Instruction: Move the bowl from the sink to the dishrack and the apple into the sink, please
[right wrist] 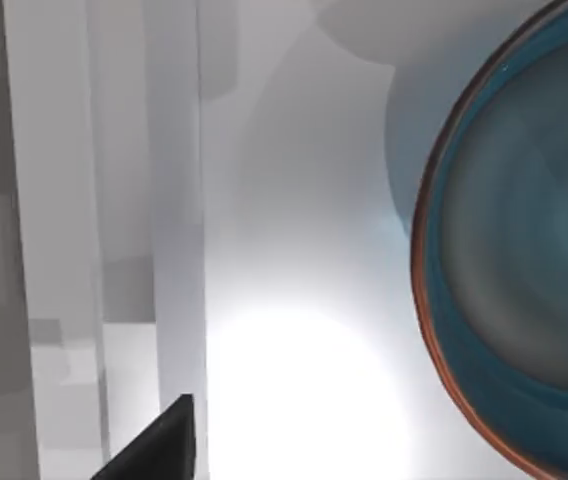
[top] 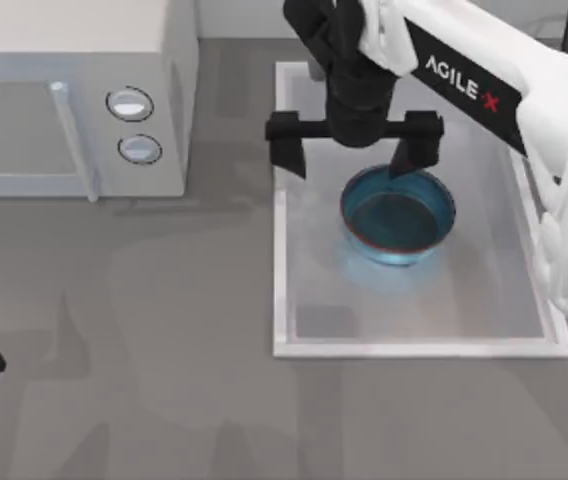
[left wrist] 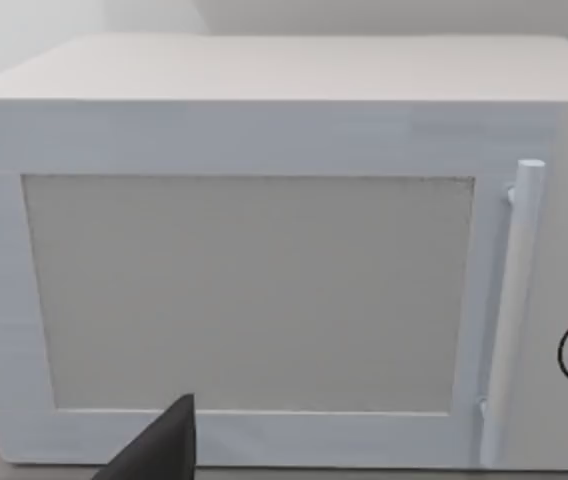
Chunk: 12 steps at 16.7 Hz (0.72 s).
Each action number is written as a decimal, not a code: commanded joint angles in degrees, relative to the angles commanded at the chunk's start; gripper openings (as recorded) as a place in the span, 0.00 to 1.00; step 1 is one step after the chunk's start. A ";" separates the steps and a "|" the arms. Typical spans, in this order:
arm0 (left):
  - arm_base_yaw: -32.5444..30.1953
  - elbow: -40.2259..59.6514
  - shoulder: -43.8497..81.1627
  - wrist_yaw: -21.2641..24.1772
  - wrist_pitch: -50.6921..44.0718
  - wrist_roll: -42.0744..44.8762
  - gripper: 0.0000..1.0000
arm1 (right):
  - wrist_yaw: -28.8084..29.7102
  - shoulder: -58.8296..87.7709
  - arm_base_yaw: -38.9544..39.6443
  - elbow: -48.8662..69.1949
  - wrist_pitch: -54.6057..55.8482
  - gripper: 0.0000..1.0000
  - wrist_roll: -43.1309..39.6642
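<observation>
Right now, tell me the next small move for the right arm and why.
Probably lower the right gripper a little and close on the left rim of the bowl. The jaws are spread wide above the sink, with one finger over the bowl's rim and the other outside it, so the bowl is not yet held. The left arm is parked at the table's left edge.

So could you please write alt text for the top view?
The right gripper, open, hangs over the blue bowl in the white sink, one finger at its rim. A microwave stands to the left.
</observation>
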 joint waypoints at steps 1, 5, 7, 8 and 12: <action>0.00 0.00 0.00 0.00 0.00 0.00 1.00 | 0.00 0.00 0.00 0.00 0.00 1.00 0.00; 0.00 0.00 0.00 0.00 0.00 0.00 1.00 | -0.08 -0.08 -0.30 -0.13 0.09 1.00 -0.06; 0.00 0.00 0.00 0.00 0.00 0.00 1.00 | -0.04 0.86 -0.29 -0.27 1.05 1.00 -0.26; 0.00 0.00 0.00 0.00 0.00 0.00 1.00 | -0.03 2.17 -0.36 -0.38 2.37 1.00 -0.37; 0.00 0.00 0.00 0.00 0.00 0.00 1.00 | -0.02 8.90 -0.93 -1.28 10.50 1.00 -0.89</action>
